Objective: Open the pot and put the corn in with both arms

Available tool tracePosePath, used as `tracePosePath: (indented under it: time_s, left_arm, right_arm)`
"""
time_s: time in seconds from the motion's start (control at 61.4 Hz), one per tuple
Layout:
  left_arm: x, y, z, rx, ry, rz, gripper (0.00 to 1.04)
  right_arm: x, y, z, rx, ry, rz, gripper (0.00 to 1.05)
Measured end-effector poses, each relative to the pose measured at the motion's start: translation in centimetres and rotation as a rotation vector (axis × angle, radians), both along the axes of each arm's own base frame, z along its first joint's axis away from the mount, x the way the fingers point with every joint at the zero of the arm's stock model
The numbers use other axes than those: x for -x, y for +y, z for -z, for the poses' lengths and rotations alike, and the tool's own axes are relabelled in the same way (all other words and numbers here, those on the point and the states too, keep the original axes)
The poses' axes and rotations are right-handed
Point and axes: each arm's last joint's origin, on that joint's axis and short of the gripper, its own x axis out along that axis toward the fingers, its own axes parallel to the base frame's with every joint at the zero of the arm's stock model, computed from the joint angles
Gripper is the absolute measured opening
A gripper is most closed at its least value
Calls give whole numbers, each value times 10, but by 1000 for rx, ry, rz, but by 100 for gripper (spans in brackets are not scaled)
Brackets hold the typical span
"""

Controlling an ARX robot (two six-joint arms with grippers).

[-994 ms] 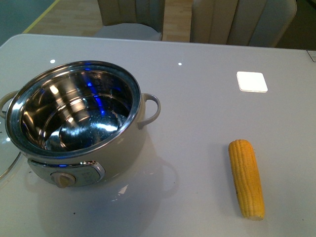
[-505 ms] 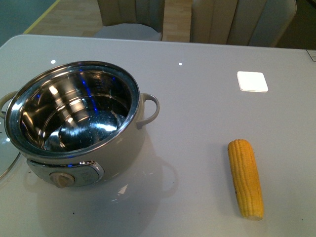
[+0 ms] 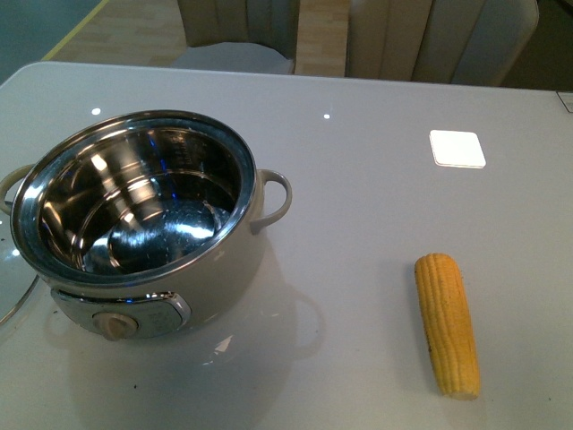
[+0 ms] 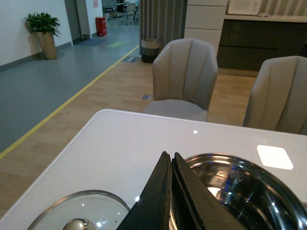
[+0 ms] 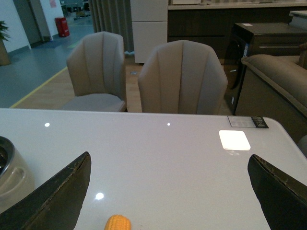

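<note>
The cream-white pot [image 3: 235, 269] stands open at the table's left, its steel interior empty. Its glass lid [image 3: 11, 288] lies flat on the table to the pot's left. The yellow corn [image 3: 446, 322] lies on the table at the front right, apart from the pot. Neither arm shows in the front view. My left gripper [image 4: 169, 155] is shut and empty, above the gap between the lid [image 4: 81, 211] and the pot's rim [image 4: 218, 156]. My right gripper [image 5: 169, 156] is wide open and empty, above the table just behind the corn's tip [image 5: 118, 223].
A white square patch [image 3: 457, 148] lies flat on the table at the back right. Beige chairs [image 3: 439, 40] stand behind the table's far edge. The pot's loop handle [image 5: 12, 178] shows at the edge of the right wrist view.
The pot, lid and corn have not moved. Only the blue reflections inside the pot have shifted.
</note>
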Motion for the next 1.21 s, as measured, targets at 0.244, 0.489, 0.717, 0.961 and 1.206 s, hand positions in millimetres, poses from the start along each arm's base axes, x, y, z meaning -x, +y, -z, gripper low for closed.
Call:
tracePosePath:
  time_s: [0.244,0.489,0.717,0.961,1.206]
  left_arm:
    - [9,-4,7,0,-14,24,3]
    - [19,-4,5,0,-21,23,3]
    - [24,-4,6,0,-21,23,3]
    - [36,-4,10,0,5,23,3]
    - [38,-4,9,0,-16,23,13]
  right_arm:
    - [0,0,0,0,0,0,96]
    - [0,0,0,0,0,0,96]
    - [0,0,0,0,0,0,96]
    - [0,0,0,0,0,0,96]
    - [0,0,0,0,0,0,96]
